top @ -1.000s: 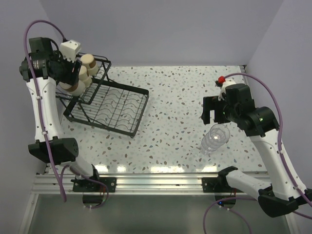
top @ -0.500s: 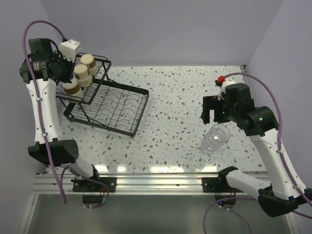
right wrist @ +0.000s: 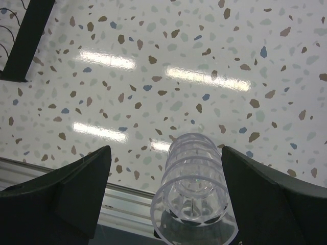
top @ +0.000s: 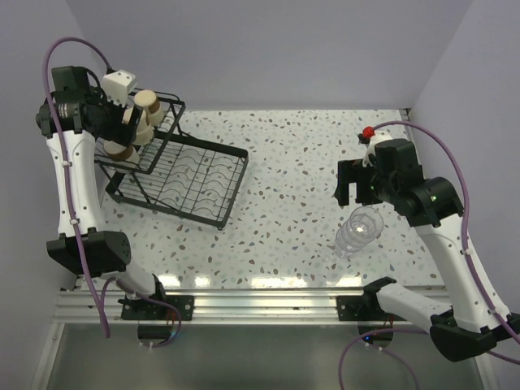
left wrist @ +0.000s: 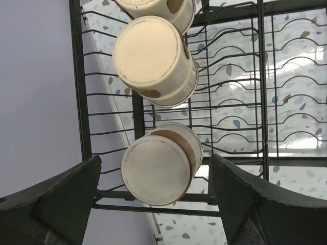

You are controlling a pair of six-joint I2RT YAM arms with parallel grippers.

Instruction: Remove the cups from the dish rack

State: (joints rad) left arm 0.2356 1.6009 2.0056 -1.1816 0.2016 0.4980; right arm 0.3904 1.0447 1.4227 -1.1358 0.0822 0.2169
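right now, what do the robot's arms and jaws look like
Both the left arm and right arm have white links, black joints and a looping purple cable. The jaws are black, blunt and wedge-shaped. The right wrist carries a red cap; the left, a white block.

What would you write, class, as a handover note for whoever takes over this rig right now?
Left tool: open, straddling the nearest cream cup in the rack, not touching it.
Right tool: open, empty, above the clear cups.
Cups: the clear ones, apparently nested in one stack, stand on the table at the right. Three cream cups sit in the rack's raised tier.
Done: clear cups are out of the rack.
Left: all three cream cups; probably close on the nearest one first.
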